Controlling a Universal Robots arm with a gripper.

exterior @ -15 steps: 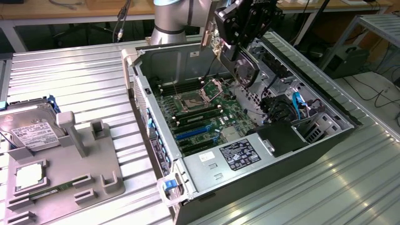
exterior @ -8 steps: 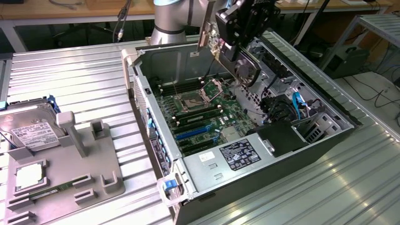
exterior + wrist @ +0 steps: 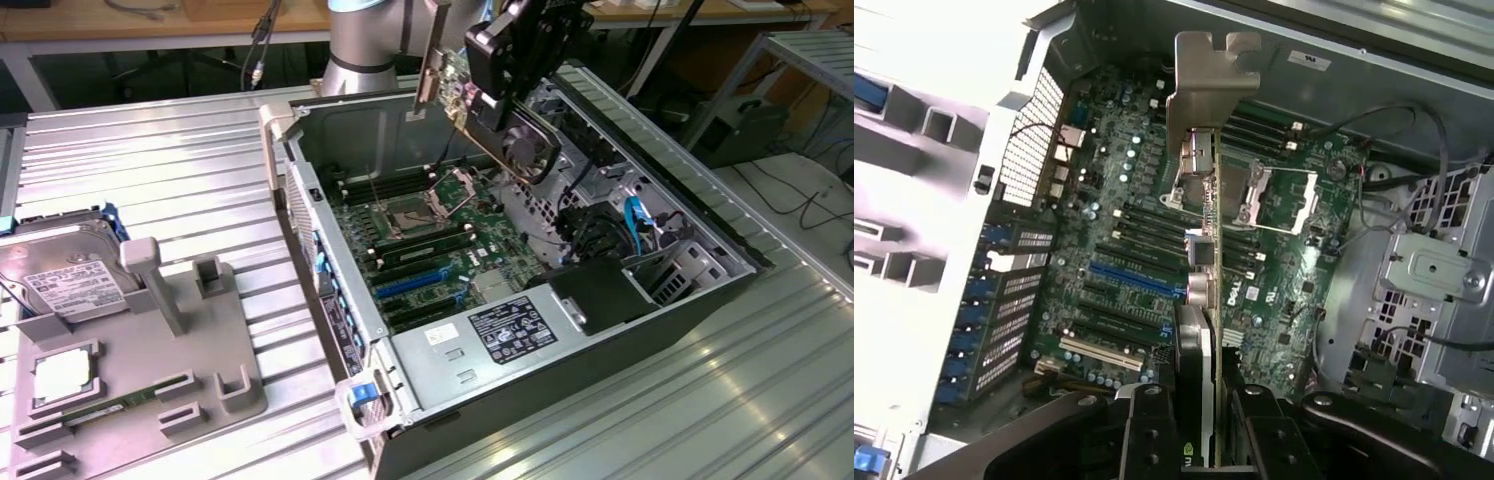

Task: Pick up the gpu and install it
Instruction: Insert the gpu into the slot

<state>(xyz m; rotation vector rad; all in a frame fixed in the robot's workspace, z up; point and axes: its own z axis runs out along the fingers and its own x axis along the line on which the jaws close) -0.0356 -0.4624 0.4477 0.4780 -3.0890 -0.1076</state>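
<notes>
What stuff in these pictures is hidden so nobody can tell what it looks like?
Wrist view: the green gpu card with silver metal bracket is edge-on, so its fan face is hidden; it covers part of the green motherboard.
Exterior view: the black gripper hides where it clamps the gpu.
Exterior view: the silver hard drive with white label is cut by the view's left edge.

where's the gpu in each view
Exterior view: the gpu hangs tilted above the open case, near the picture's top centre, held in the gripper.
Wrist view: the gpu is seen edge-on, running from the gripper out to its silver bracket, over the motherboard.
Shared landmark: the cpu socket.
</notes>
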